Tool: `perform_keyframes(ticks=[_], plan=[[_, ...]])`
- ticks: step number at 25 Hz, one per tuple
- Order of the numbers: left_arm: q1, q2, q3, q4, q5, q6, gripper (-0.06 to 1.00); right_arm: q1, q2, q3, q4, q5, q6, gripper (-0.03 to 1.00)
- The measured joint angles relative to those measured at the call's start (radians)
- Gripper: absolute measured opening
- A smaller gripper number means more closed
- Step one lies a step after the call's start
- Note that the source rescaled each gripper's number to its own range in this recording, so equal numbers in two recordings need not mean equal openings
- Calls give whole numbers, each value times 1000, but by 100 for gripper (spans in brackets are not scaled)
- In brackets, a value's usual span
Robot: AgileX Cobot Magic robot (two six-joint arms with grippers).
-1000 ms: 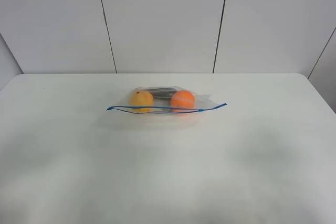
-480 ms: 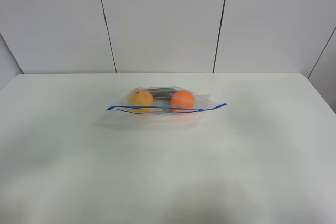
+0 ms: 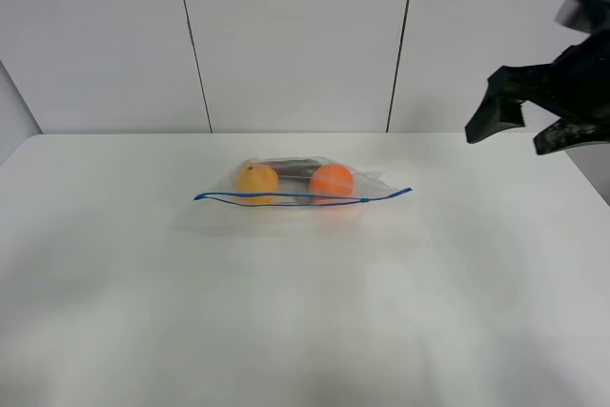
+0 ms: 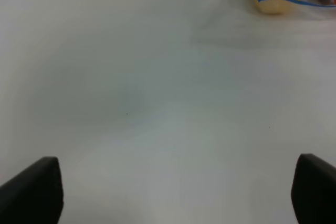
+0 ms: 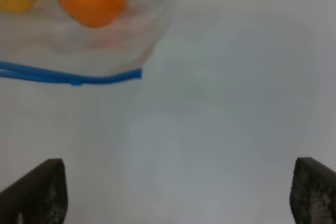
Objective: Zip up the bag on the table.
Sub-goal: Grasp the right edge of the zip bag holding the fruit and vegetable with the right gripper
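- The white desk fills the lower part of the high view. Its far edge meets a paneled wall and both far corners are rounded. Broad bare surface lies in front of, left of and right of the bag.
- The bag lies flat near the middle of the desk, somewhat toward the far edge. Its long side runs left to right, and it is well clear of every desk edge.
- The right pincer hangs in the air over the far right corner of the desk, well apart from the bag. Its two dark fingers are spread wide and grip nothing. Its wrist view shows bare desk between the fingers and the bag's right end.
- The left pincer is also spread wide and empty, with open desk ahead of it. Only the bag's left end shows at the far rim of its view.
- Inside the bag, a deep orange ball sits to the right and a yellower ball to the left.
- A dark object lies behind and between the two balls.
- The blue zipper strip runs along the bag's near edge. Toward its left end it parts into two lines.
- The small slider sits on the strip near its right end.
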Motion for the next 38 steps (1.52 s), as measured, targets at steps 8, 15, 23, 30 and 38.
perform_keyframes(ticks=[8, 15, 23, 30, 38], plan=[[0, 0, 0, 0, 0, 0, 100, -73, 373, -161, 344, 112, -147, 97], [0, 0, 0, 0, 0, 0, 100, -74, 573, -166, 599, 154, -196, 97], [0, 0, 0, 0, 0, 0, 100, -70, 609, -168, 667, 156, -167, 86], [0, 0, 0, 0, 0, 0, 100, -70, 609, -168, 675, 184, -126, 69], [0, 0, 0, 0, 0, 0, 100, -70, 609, -168, 678, 185, -115, 60]])
